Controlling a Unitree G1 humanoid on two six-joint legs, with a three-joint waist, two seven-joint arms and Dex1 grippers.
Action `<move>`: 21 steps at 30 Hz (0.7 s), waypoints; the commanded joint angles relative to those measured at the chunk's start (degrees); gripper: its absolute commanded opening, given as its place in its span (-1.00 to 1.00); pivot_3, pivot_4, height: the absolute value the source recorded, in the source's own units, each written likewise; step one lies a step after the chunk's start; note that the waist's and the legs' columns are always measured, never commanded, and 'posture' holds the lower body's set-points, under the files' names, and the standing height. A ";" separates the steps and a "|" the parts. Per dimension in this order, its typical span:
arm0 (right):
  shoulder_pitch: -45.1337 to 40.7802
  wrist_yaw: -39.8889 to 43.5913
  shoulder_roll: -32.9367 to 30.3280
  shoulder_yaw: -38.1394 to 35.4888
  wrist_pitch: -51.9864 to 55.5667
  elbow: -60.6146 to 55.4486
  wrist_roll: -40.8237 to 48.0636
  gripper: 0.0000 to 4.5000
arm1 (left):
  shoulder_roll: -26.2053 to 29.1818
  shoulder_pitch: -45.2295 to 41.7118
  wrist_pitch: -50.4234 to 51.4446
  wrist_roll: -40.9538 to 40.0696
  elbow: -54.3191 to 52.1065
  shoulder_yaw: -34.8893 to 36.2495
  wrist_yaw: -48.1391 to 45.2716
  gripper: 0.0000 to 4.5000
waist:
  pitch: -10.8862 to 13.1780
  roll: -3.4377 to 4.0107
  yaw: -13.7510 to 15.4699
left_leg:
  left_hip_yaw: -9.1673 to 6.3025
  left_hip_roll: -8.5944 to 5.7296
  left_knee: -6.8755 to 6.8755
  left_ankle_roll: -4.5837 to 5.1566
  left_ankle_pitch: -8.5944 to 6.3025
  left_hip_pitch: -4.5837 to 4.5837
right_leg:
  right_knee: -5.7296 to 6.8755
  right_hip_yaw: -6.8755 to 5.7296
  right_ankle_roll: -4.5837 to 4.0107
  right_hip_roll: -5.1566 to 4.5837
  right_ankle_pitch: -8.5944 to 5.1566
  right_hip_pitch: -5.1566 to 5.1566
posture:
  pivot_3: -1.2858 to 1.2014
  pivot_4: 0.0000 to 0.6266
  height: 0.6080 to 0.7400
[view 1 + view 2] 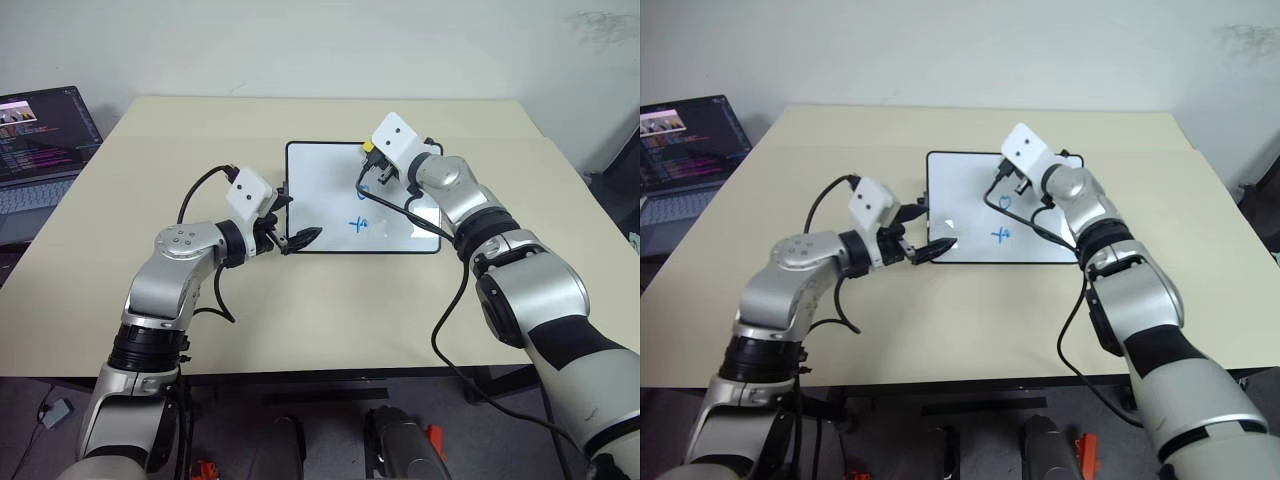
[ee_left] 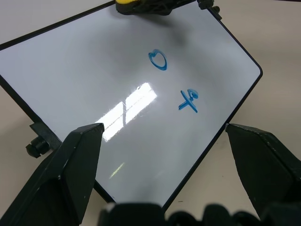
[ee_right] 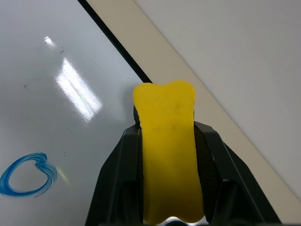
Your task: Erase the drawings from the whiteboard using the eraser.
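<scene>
My right gripper (image 3: 167, 188) is clamped tight on the eraser (image 3: 167, 150), fingers pinching its sides so the yellow block bulges past the tips; most of its length shows in front of the fingers, and in the head views I just get a yellow speck at the wrist housing. It sits over the whiteboard (image 1: 320, 165) near the far edge, about 1 o'clock from board centre. I count two drawings (image 2: 174, 80) in blue: a small circle (image 2: 158, 60) and a cross-like mark (image 2: 188, 100) toward 6 o'clock of it. My left gripper (image 2: 162, 155) is spread wide, holding nothing, fingers straddling the board's near corner at about 8 o'clock, arm bent, pointing roughly level across the board. One laptop (image 1: 40, 150) at 9 o'clock beside the table (image 1: 150, 290), cut off by the frame edge
</scene>
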 commanded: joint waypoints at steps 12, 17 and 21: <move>12.50 23.26 -13.31 -0.09 1.38 -28.86 2.90 -0.51 | 6.65 -0.75 -0.66 -0.26 -3.50 1.46 -2.96 1.00 | 0.01 0.00 0.60 | 0.01 0.00 -0.06 -0.02 -0.02 -0.06 | -0.03 -0.05 0.23 -0.02 0.03 -0.06 | 0.03 -0.52 1.00; 15.16 23.85 -15.71 0.56 3.18 -33.72 1.71 -0.51 | 8.53 -1.04 -1.08 0.11 -3.63 1.25 -4.40 1.00 | 0.01 0.01 0.52 | 0.05 0.02 -0.05 -0.02 -0.01 -0.04 | 0.03 0.00 0.03 -0.01 -0.08 -0.11 | 0.03 -0.52 1.00; 15.71 24.08 -16.69 0.97 3.80 -35.09 1.61 -0.51 | 9.53 -1.49 -1.30 0.16 -3.77 1.22 -5.12 1.00 | 0.01 0.00 0.63 | 0.06 0.01 -0.04 -0.02 -0.01 -0.04 | 0.00 0.01 0.01 -0.02 -0.09 -0.10 | 0.03 -0.52 1.00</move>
